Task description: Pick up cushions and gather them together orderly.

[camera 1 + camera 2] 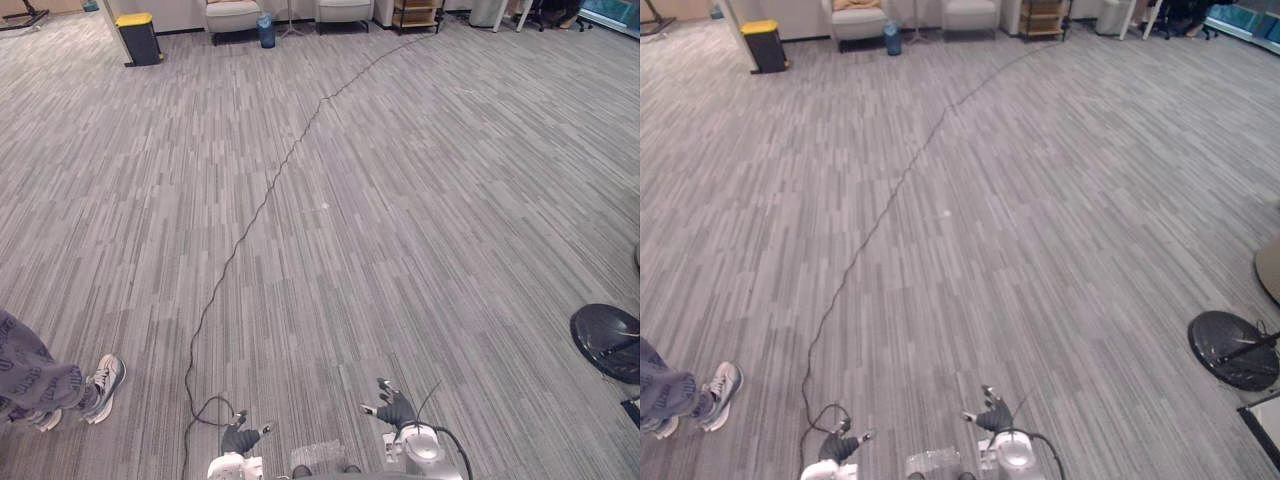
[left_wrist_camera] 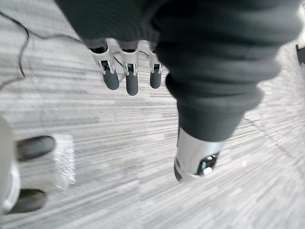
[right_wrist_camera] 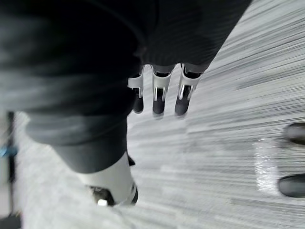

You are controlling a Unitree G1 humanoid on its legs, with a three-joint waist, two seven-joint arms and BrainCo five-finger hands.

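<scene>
Our left hand [image 1: 240, 437] and right hand [image 1: 396, 410] hang slack-fingered and empty over the carpet [image 1: 330, 250], far from the bin [image 1: 138, 37]; we judge all gathering remains.

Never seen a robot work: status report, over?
Left hand open, right hand open. No cushion held yet. Person's shoe near left, black round base at right.

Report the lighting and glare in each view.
Left eye view: carpet evenly lit, faint sheen on the black round base. Left wrist view: the left hand shows silver fingers bright against its dark cover. Right wrist view: the same on the right hand.
</scene>
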